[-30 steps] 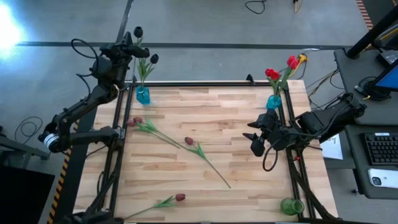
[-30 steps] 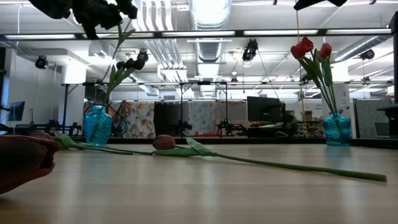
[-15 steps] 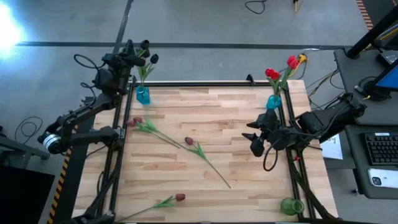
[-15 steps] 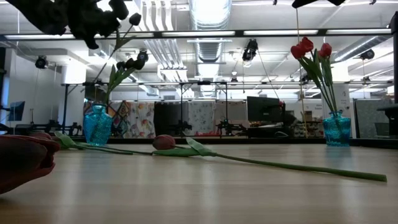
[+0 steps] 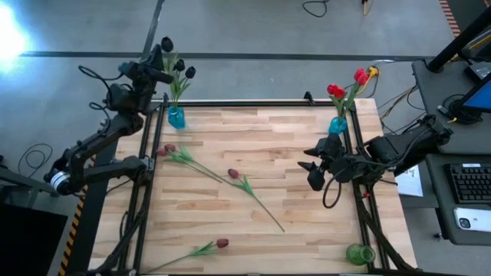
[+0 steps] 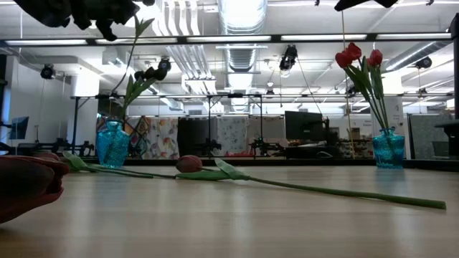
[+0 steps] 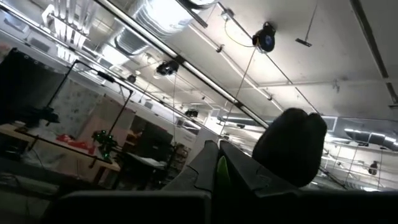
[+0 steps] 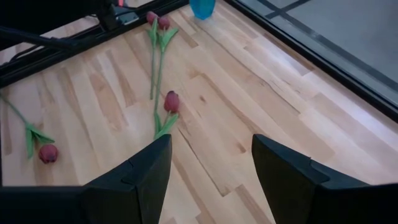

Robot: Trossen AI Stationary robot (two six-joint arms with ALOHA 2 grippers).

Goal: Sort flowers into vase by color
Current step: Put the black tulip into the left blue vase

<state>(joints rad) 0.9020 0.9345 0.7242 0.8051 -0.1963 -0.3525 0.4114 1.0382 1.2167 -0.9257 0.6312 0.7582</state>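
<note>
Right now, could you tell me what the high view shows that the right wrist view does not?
Only the high view shows the left gripper holding a dark tulip above the left vase, and the red tulips in the right vase. Both views show the right gripper open. Both show the maroon tulips lying on the table.

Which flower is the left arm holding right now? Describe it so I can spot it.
Find the blue vase at the table's far left corner. Just above it, the left gripper grips a dark tulip, the highest head there, above those standing in the vase.
</note>
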